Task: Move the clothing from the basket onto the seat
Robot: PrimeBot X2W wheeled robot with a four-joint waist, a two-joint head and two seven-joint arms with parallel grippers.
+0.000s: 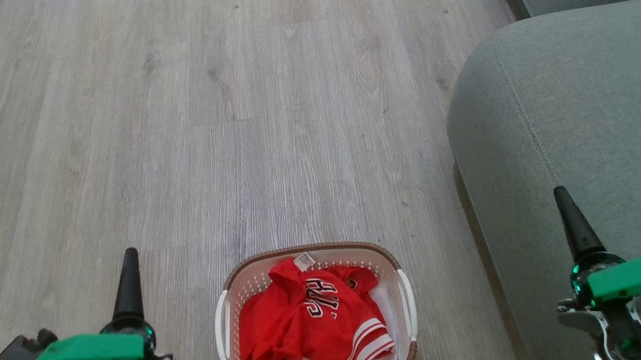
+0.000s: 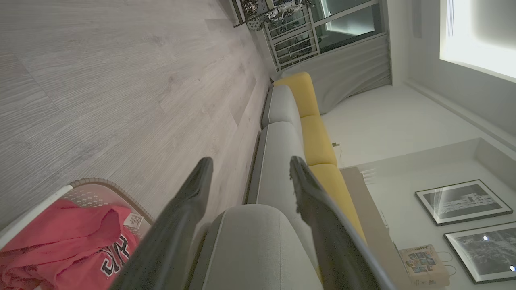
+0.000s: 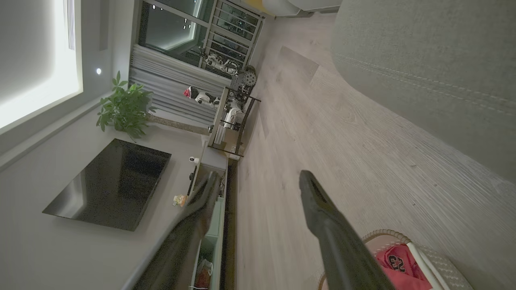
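Basket (image 1: 309, 249): set on the wood-look floor (image 1: 174, 129) at 6 o'clock of the head view; the brown rim is seen all round, with white handles at the basket's 3 and 9 o'clock.
Clothing (image 1: 305, 328): a red jersey is heaped inside the basket, within the rim; the white neck tag (image 1: 304, 260) lies at the heap's 12 o'clock and the white stripe trim at its 5 o'clock.
Seat (image 1: 585, 119): the grey-green cushion is seen at 3 o'clock of the head view, at the basket's 2 o'clock, parted from it by a strip of floor.
Left gripper (image 2: 250, 161): placed at 7 o'clock of the head view, at the basket's 9 o'clock and apart from it; its 2 dark fingers (image 2: 181, 225) are held wide apart, with floor and sofa seen through the gap.
Right gripper (image 3: 259, 176): placed at 4 o'clock of the head view, seen against the seat's near edge; its 2 fingers are spread wide, with floor seen between them.
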